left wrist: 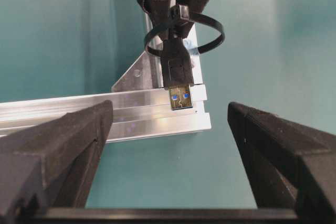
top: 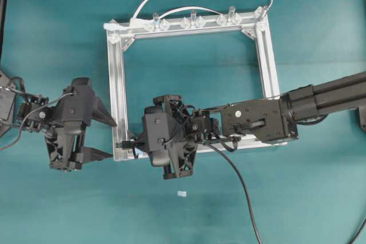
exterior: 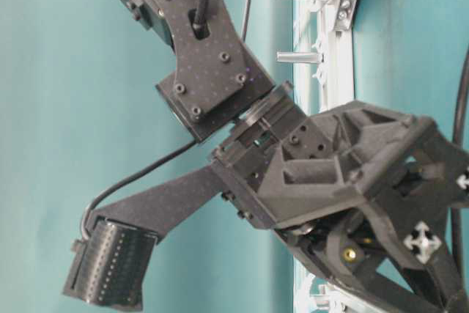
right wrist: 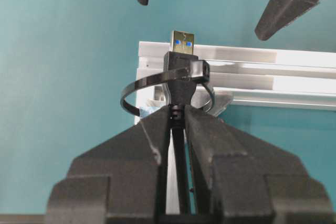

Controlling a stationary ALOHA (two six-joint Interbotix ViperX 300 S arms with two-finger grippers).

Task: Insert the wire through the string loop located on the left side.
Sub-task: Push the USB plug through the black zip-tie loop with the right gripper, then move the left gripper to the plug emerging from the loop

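While our right gripper [right wrist: 176,124] is clamped on the wire [right wrist: 181,85] just behind its plug, the metal tip has already poked through the string loop [right wrist: 137,88] at the lower-left corner of the frame [top: 118,92]. Our left gripper [left wrist: 168,135] hangs wide apart, empty, facing the tip. We judge the plug rigid and light, the cable behind it floppy; grab the hard plug body, not the slick metal end. Loop looks thin, easily bent aside.
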